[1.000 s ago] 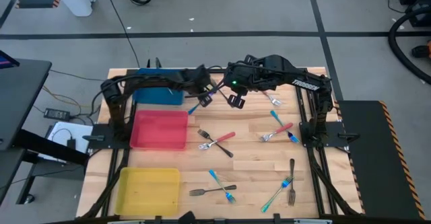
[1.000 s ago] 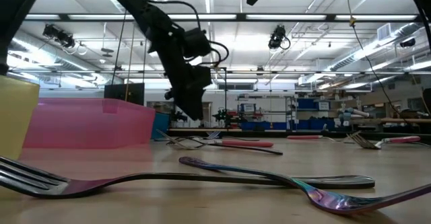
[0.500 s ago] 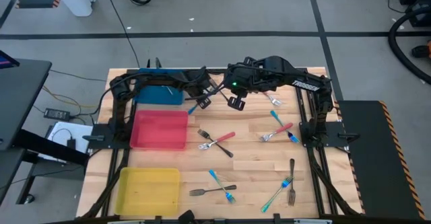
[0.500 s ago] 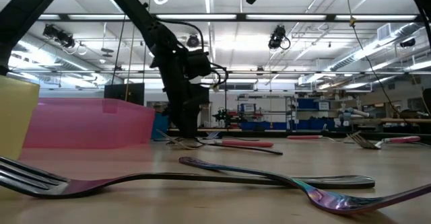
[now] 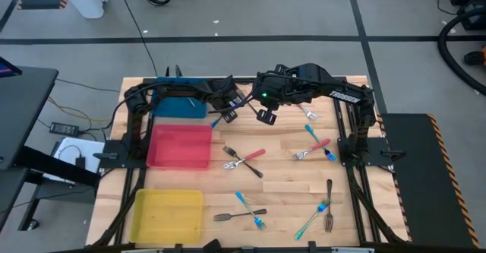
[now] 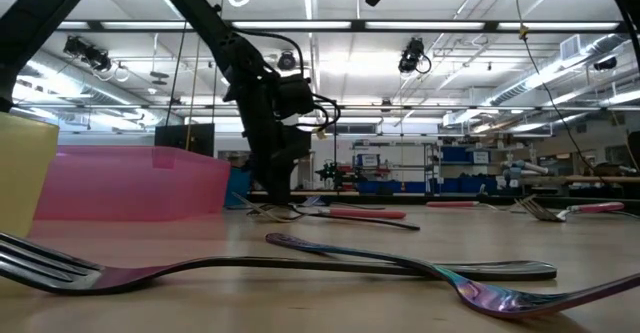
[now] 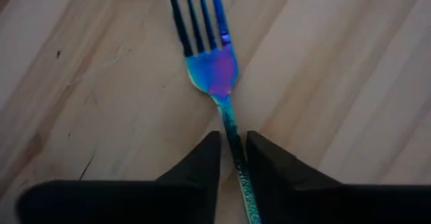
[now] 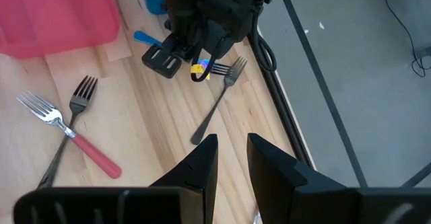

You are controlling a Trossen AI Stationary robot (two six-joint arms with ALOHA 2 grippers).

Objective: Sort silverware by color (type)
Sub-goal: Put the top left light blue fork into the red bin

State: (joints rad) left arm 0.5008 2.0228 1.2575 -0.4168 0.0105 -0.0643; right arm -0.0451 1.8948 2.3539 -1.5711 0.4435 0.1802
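My left gripper (image 5: 228, 116) is down at the table's far middle, just right of the blue bin (image 5: 178, 105), and is shut on a blue fork (image 7: 217, 66) that lies flat on the wood. The fork's blue handle end (image 8: 145, 37) sticks out past the fingers. My right gripper (image 5: 266, 115) hangs high beside it; its fingers (image 8: 202, 160) stand a narrow gap apart with nothing between. Other red-handled forks (image 5: 247, 158), blue forks (image 5: 249, 206) and dark forks (image 5: 329, 203) lie spread over the table. My left gripper pinches the blue fork's handle just behind the head (image 7: 231, 135) between its two fingers, one on each side of it. The fingers come steeply from above. The fork lies flat on the table, tines pointing away from the wrist.
A red bin (image 5: 180, 145) and a yellow bin (image 5: 167, 213) stand along the left side, in front of the blue one. A dark fork (image 8: 215, 103) lies close to my left gripper. More forks (image 5: 313, 148) lie at the right and near edge.
My left gripper has come down onto the table at the blue fork; in the low view it has sunk from above the tabletop to it and tipped steeper. The fork has stayed where it lay.
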